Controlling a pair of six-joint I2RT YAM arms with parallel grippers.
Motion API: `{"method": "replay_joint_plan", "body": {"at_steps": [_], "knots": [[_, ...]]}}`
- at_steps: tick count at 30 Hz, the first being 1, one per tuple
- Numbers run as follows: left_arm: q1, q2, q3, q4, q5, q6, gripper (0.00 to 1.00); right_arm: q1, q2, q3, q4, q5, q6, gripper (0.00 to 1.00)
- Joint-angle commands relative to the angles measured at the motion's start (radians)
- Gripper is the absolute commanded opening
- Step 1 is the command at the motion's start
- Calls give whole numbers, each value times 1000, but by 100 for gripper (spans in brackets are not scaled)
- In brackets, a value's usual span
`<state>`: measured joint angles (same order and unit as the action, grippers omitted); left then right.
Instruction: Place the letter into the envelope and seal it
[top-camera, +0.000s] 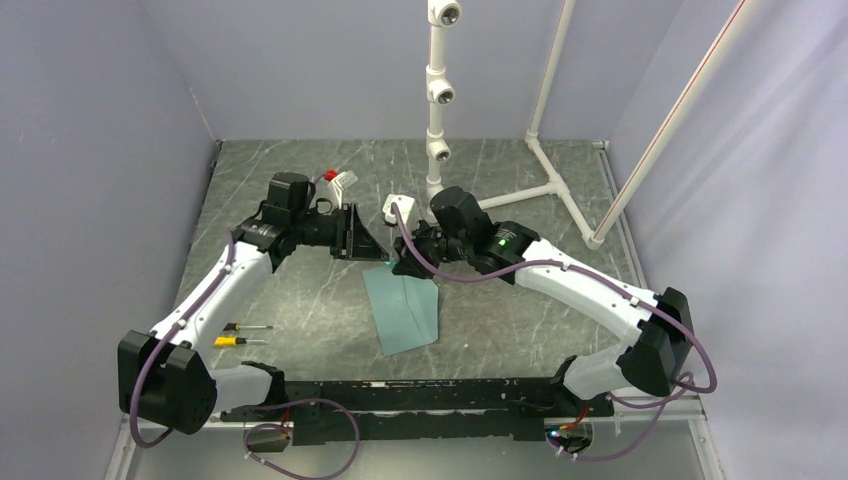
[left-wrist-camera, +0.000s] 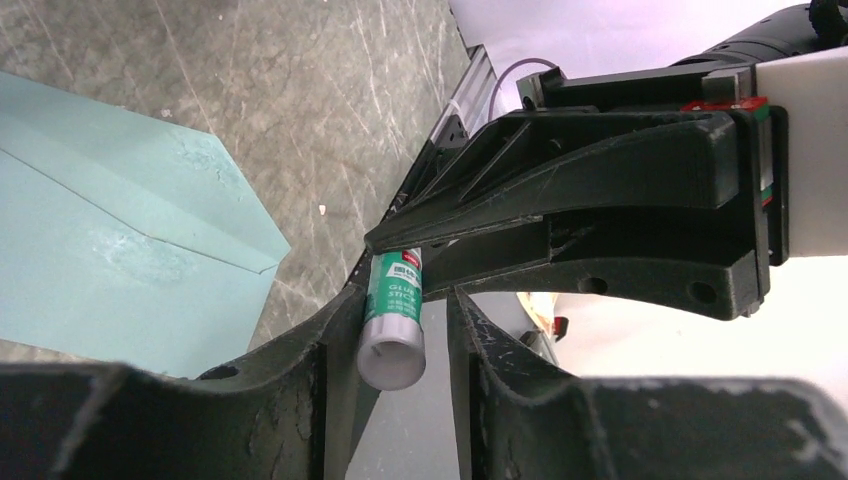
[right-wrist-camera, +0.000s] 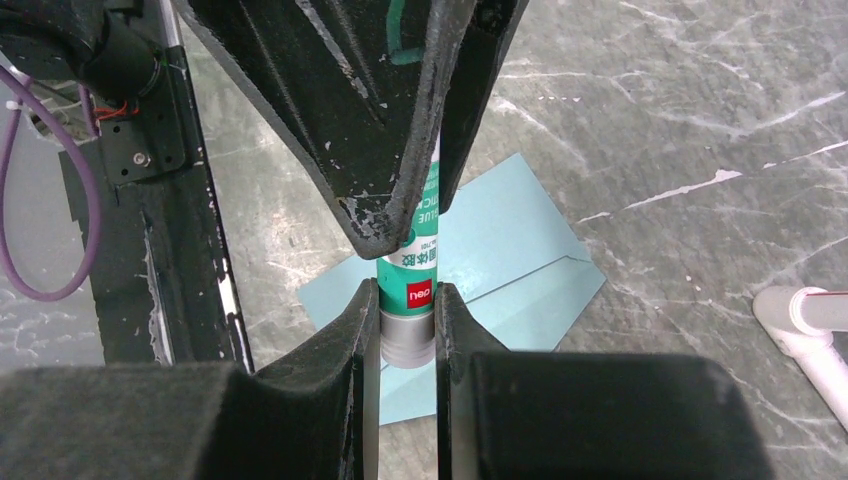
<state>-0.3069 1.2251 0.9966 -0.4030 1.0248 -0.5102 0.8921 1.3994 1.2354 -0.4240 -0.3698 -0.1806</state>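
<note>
Glue stick (right-wrist-camera: 408, 295) hanging in mid-air between both my claws, so here's how it looks. My right claw (right-wrist-camera: 407, 290) is clamped on the grey end of it, right by the red logo, with both fingers flat against the sides. My left claw (left-wrist-camera: 400, 300) is around the green body from the other direction, jaws only partway open. The stick sits against one finger, and on my left wrist cam there's a thin gap to the other, so I wouldn't call that a grip. The tips of the two claws are nearly touching each other. Envelope (top-camera: 405, 315) is lying flat on the marble-look table (top-camera: 300, 300) right under all this, between my arms. It's teal, with some whitish scuffed patches along its crease lines, and I can't tell whether the flap is stuck down. Two screwdrivers (top-camera: 243, 335) sit off by my left arm, well apart from the envelope.
</note>
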Motion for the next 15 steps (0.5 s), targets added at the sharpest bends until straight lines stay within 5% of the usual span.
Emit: {"method": "replay_joint_plan", "body": {"at_steps": [1,8,12,15], "knots": [[-6,16,-2,38,87,-14,39,5,3,46,50,-17,-23,0],[-9,11,17,10,96,32,31,5,5,64,51,-30,-51,0],[-19,11,25,23,146,63,3,4,-1,57,79,-26,-25,0],[-23,-15,60,-29,122,135,3,-10,-4,93,58,24,64,6]]}}
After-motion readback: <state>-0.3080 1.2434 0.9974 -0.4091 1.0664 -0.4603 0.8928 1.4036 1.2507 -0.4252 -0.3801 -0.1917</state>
